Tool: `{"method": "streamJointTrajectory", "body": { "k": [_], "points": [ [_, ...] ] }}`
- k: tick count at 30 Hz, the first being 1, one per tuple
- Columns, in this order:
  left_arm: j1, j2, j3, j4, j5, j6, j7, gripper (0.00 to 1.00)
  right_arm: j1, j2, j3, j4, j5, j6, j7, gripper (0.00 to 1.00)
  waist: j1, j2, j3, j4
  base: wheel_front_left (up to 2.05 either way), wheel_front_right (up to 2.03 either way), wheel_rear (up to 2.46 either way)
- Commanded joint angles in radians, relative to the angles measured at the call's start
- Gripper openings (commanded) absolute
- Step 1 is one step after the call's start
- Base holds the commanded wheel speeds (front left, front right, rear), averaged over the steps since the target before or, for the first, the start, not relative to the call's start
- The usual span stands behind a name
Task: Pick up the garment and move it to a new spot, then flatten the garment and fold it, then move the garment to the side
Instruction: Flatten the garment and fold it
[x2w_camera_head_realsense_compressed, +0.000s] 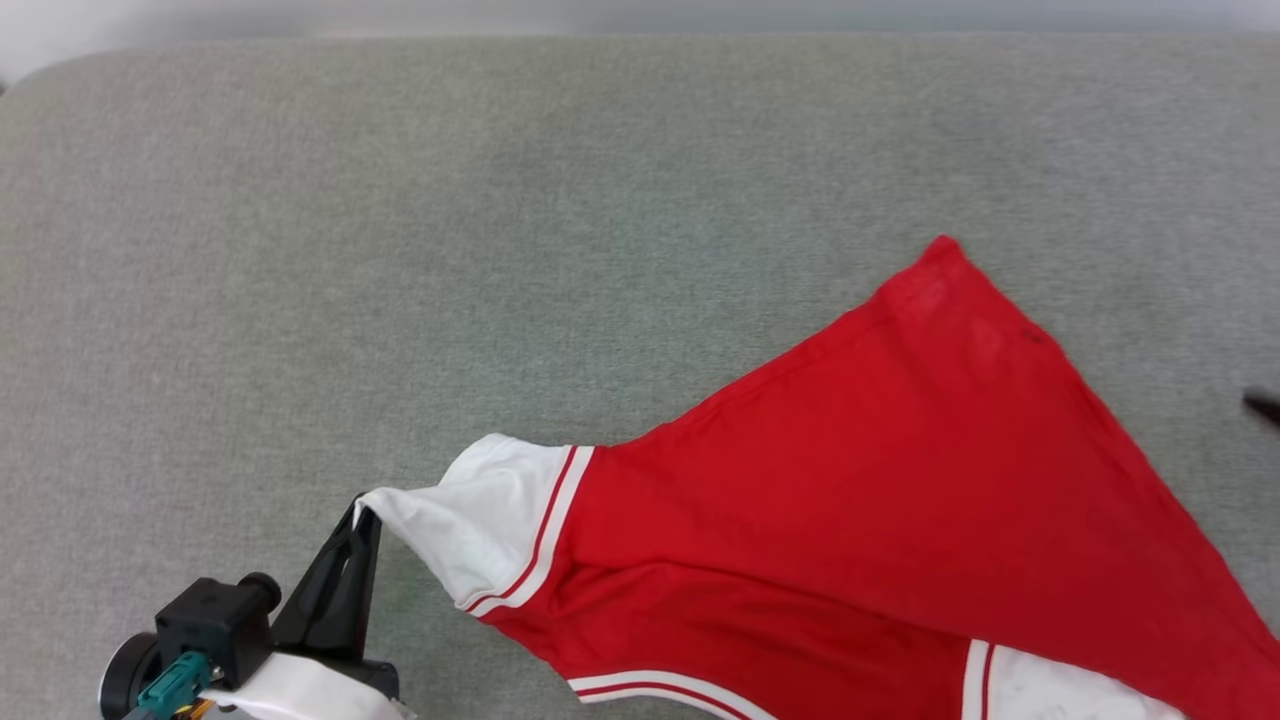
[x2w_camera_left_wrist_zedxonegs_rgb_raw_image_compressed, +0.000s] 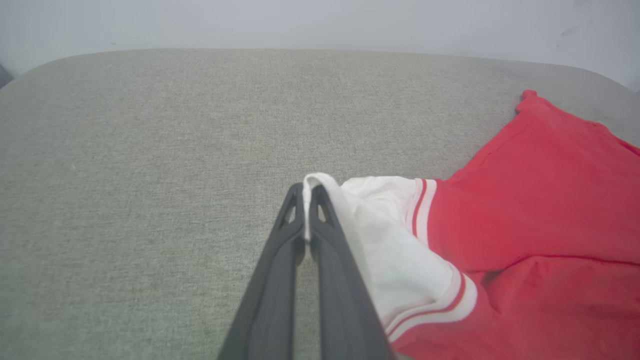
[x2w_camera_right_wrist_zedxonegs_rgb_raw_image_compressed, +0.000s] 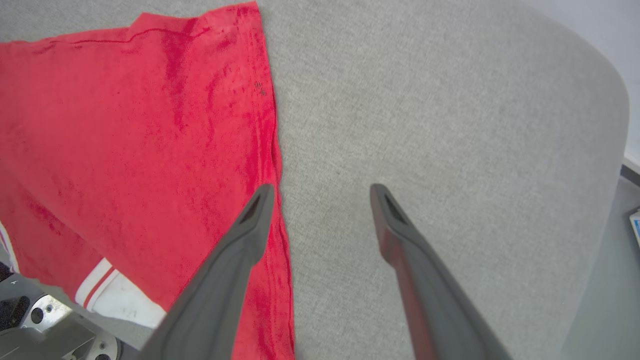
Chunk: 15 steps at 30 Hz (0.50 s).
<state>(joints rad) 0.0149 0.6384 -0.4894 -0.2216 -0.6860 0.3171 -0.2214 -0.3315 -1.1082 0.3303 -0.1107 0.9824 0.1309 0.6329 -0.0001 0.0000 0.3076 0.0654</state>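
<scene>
The grey surface (x2w_camera_head_realsense_compressed: 500, 200) carries the garment (x2w_camera_head_realsense_compressed: 900, 480), spread red across the head view's lower right. At lower left, the left jaws are clamped on its white sleeve (x2w_camera_head_realsense_compressed: 470, 530). The right jaws stand apart, empty, astride its red edge.

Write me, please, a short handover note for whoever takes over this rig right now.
Grippers: the left gripper is shut on the white sleeve of the shirt; the right gripper is open, holding nothing, at the shirt's red side edge.
Things: the shirt lies plain red side up on the grey pad, pulled askew, not flat.
Done: no fold yet.
Left: flatten, fold, move aside.
</scene>
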Motion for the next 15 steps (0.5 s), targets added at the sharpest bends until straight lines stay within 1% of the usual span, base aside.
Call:
{"method": "streamJointTrajectory", "body": {
  "k": [1, 4, 7, 8, 10, 15],
  "points": [
    [-0.014, -0.005, -0.003, -0.004, 0.007, 0.001, 0.002, 0.0, -0.03, 0.002, -0.005, -0.014, -0.009, 0.0, 0.02, 1.0, 0.0001, 0.0, 0.013, 0.012, 0.0, 0.0, 0.0],
    [-0.037, -0.011, -0.011, -0.006, 0.016, -0.006, 0.004, 0.0, -0.134, 0.022, 0.005, -0.05, -0.034, 0.0, 0.124, 1.0, 0.0001, 0.0, 0.036, 0.033, 0.0, 0.0, 0.0],
    [-0.065, -0.024, -0.023, -0.003, 0.024, -0.013, 0.005, 0.0, -0.25, 0.044, 0.064, -0.053, -0.079, 0.0, 0.266, 1.0, 0.0001, 0.0, 0.062, 0.058, 0.0, 0.0, 0.0],
    [-0.074, -0.03, -0.028, -0.002, 0.026, -0.016, 0.006, 0.0, -0.297, 0.061, 0.082, -0.046, -0.092, -0.001, 0.304, 1.0, 0.0001, 0.0, 0.072, 0.067, 0.0, 0.0, 0.0],
    [-0.092, -0.041, -0.039, 0.004, 0.033, -0.024, 0.005, 0.0, -0.371, 0.107, 0.121, -0.007, -0.1, 0.0, 0.384, 1.0, 0.0001, 0.0, 0.09, 0.086, 0.0, 0.0, 0.0],
    [-0.133, -0.067, -0.058, 0.016, 0.045, -0.037, 0.001, 0.0, -0.541, 0.209, 0.202, 0.114, -0.142, -0.001, 0.528, 1.0, 0.0001, 0.0, 0.136, 0.127, 0.0, 0.0, 0.0]
  ]
}}
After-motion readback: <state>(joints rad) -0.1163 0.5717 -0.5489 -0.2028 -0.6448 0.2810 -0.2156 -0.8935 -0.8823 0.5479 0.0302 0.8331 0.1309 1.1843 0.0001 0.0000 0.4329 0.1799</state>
